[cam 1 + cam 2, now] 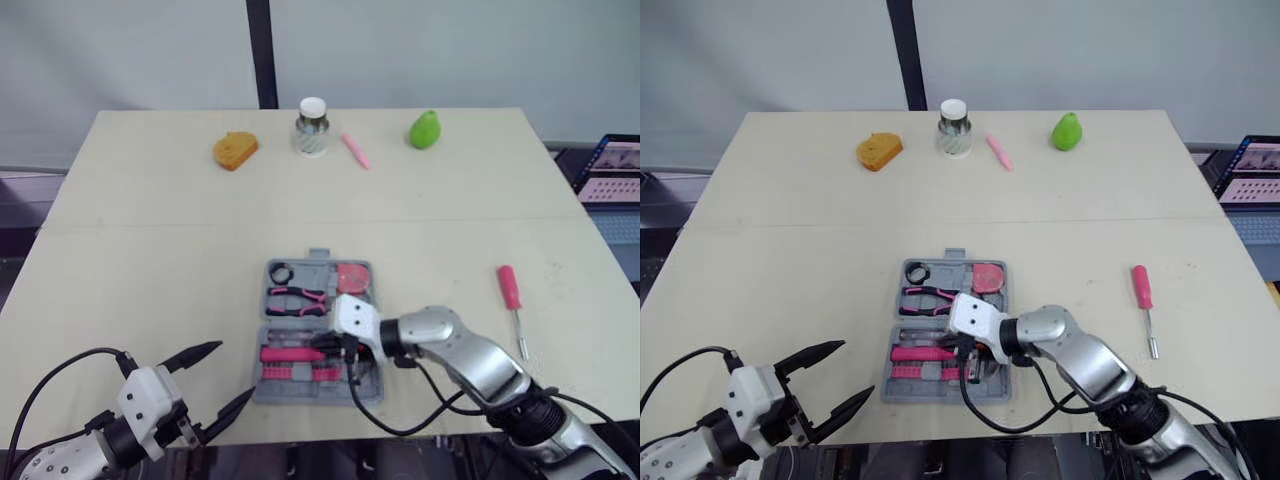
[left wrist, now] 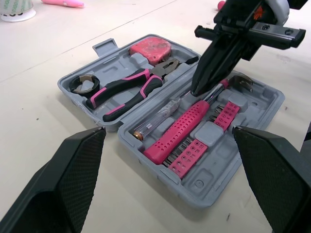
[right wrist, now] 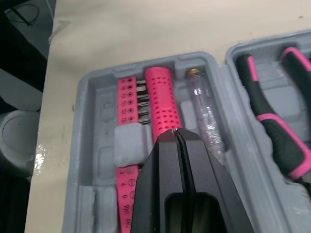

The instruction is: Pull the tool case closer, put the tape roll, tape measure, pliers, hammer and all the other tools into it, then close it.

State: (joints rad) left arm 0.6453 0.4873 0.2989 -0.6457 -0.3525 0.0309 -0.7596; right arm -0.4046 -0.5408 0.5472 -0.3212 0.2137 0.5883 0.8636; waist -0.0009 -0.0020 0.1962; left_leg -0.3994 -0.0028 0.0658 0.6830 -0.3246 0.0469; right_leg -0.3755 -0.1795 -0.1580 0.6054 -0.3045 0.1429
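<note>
Hammer (image 1: 285, 353) lies in near half of open tool case (image 1: 318, 268), long axis crosswise, handle toward robot's left. Right gripper (image 2: 197, 90) fingers pressed together, tip on hammer neck. Left gripper (image 1: 234, 370) spread, beside case.

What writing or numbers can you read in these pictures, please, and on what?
"PH1", beside digits too small to read: pink plastic bit holder in the grey plastic tool case.
White-lidded jar's label: too blurred.
Laptop screen: too small.
</note>
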